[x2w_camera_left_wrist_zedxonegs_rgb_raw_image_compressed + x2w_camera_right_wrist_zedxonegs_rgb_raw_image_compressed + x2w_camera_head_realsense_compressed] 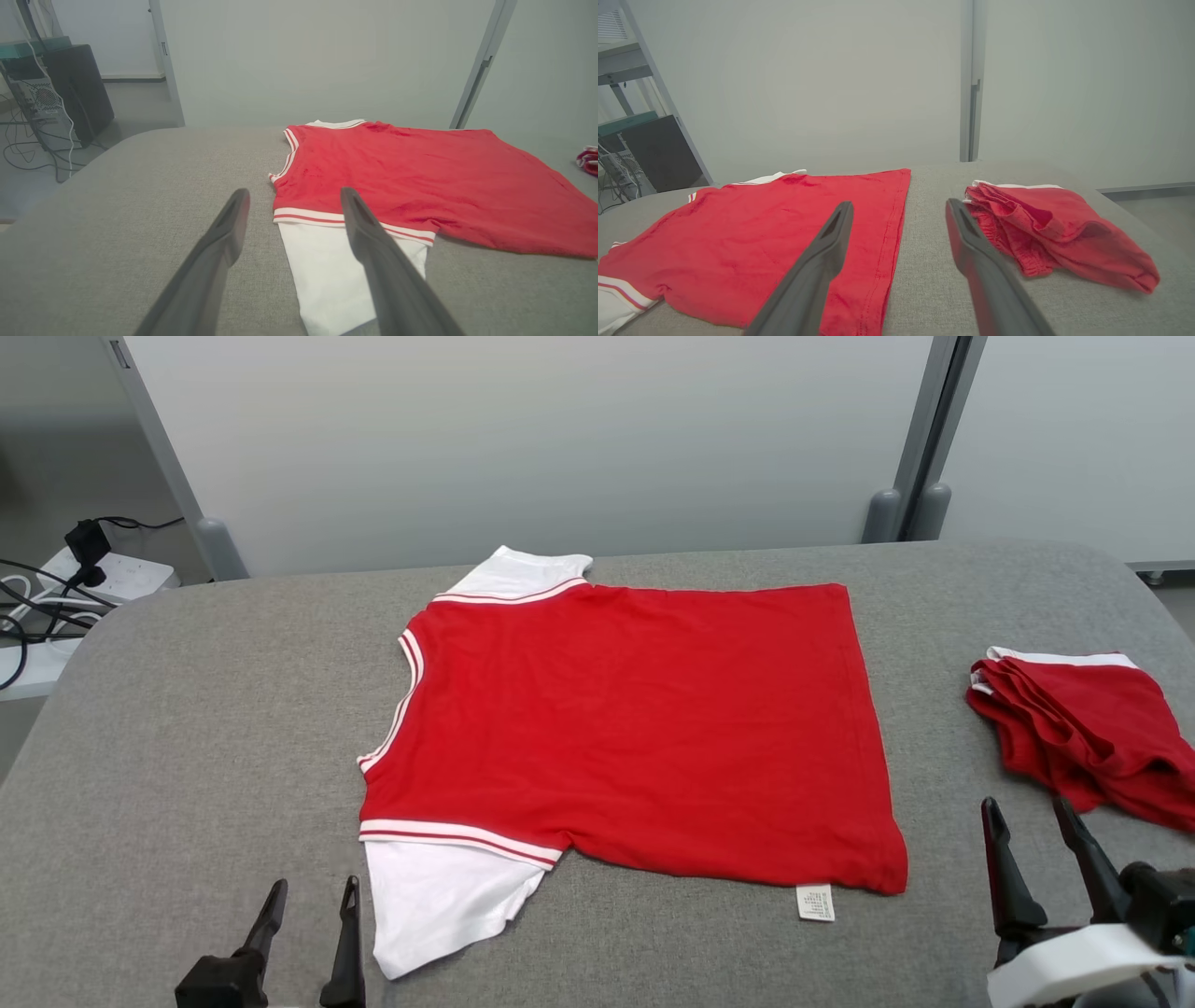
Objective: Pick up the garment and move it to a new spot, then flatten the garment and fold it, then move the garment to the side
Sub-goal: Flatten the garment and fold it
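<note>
Garment [635,728] is laid flat in the middle of the desk [187,756], left hand [316,887] and right hand [1027,807] are spread and empty near its front edge, so a skewed fold is risked if only the top layer is pinched.

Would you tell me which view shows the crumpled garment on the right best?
Right wrist view: the crumpled garment lies nearly whole and close. The head view crops its right side; the left wrist view catches a sliver.
</note>
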